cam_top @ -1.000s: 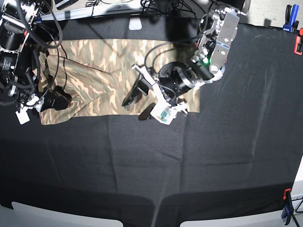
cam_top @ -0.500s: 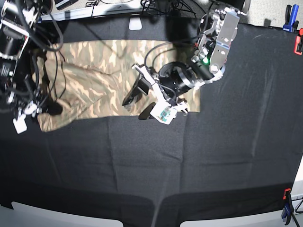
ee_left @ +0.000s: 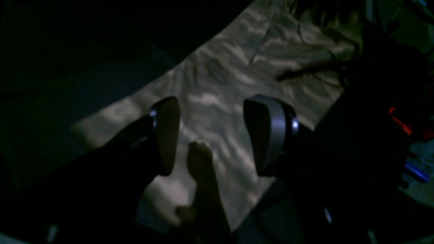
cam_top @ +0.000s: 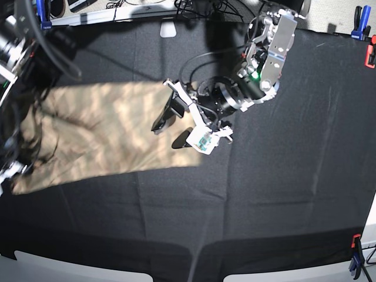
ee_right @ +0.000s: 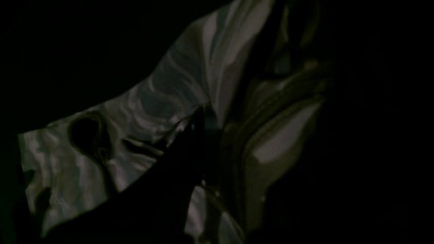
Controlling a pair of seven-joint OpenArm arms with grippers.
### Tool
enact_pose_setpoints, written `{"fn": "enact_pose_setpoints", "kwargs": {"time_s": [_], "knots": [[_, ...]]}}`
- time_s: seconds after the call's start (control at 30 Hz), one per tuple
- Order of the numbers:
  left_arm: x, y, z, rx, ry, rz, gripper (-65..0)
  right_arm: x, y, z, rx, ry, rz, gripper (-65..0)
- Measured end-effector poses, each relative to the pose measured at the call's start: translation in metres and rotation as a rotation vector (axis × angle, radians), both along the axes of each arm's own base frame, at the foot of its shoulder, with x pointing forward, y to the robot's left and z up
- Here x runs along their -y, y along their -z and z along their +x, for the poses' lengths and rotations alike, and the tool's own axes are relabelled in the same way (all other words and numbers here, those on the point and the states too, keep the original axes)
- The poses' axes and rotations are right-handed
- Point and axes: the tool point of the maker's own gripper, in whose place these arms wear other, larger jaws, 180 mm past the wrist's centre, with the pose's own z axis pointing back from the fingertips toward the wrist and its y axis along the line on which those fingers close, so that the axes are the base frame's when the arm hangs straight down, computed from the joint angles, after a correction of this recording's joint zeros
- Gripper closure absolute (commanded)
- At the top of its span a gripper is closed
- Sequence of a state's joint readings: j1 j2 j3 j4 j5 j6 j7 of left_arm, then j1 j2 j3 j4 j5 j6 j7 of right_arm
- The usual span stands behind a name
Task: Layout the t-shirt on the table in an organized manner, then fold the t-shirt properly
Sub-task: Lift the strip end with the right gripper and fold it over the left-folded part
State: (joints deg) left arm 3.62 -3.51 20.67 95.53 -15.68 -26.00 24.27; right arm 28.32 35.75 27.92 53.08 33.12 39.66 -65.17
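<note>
Shirt (cam_top: 106,132) lies at table's (cam_top: 282,194) 9 o'clock. Right gripper (ee_right: 200,125) pinches shirt at its 9 o'clock edge. Left gripper (cam_top: 173,126) spread, empty, at shirt's 3 o'clock. Risk: one-sided pull bunches fabric.

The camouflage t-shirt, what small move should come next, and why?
Probably the right gripper, shut on the tan camouflage fabric t-shirt, should lower it flat onto the black cloth table. The shirt looks blurred and skewed, and the left gripper hangs open over it, holding nothing.
</note>
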Motion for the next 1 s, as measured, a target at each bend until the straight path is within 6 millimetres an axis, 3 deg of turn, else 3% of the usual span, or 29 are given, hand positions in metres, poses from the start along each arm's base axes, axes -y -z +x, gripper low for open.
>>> {"fn": "enact_pose_setpoints", "kwargs": {"time_s": [0.13,0.5,0.8,1.0], "knots": [[0.0,0.0,0.0,0.0,0.0,0.0,-31.8,-0.01,-0.007,0.008,0.015,-0.017,0.028,0.0],[0.0,0.001,0.0,-0.004,0.002,0.006,-31.8,-0.048,0.012,0.016,0.009,-0.059,0.099,0.0],[-0.001,0.017,-0.007,-0.065,0.026,0.074,-31.8,-0.088,0.026,0.024,0.009,-0.1,0.17,0.0],[-0.006,0.047,-0.023,-0.186,0.077,0.215,-31.8,-0.111,0.034,0.028,0.001,-0.111,0.217,0.0]]}}
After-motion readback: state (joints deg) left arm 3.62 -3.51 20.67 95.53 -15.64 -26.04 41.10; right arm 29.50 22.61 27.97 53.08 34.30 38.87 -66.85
